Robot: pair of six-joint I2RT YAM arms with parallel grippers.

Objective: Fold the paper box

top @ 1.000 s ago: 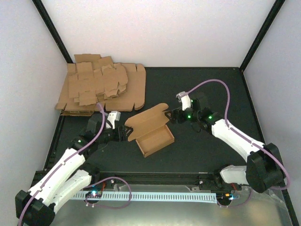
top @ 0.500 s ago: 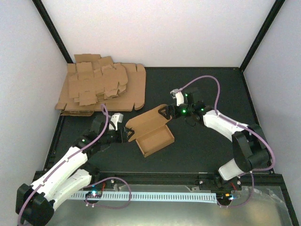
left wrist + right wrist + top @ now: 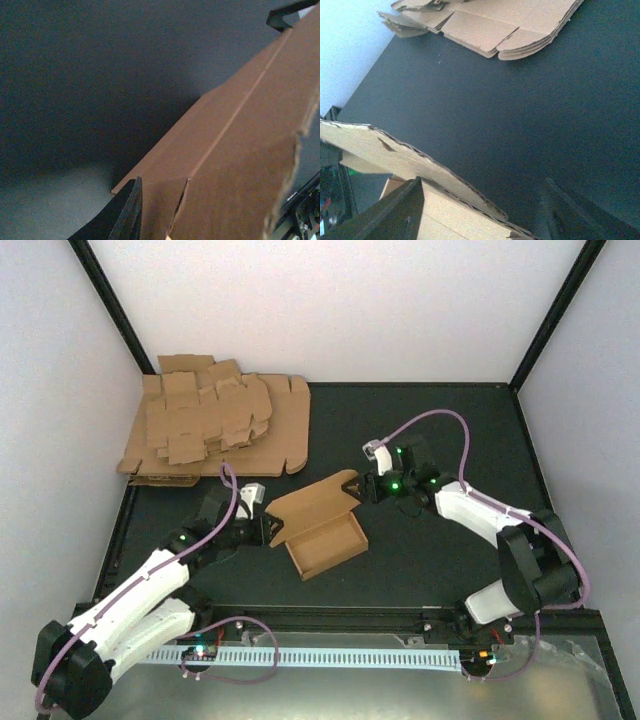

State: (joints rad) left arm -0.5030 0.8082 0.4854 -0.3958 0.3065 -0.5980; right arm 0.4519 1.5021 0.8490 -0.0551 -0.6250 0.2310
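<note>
Black matte table carries a thick pile of brown die-cut cardboard sheets at your 10 o'clock. The half-folded brown cardboard paper box sits at centre, lid raised. Your right gripper straddles its 2 o'clock lid corner, jaws apart. Your left gripper meets its 9 o'clock end; you cannot tell its grip.

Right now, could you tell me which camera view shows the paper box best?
The top external view: the whole paper box shows, tray and open lid together. The left wrist view gives only a creased panel; the right wrist view only a flap's edge.
</note>
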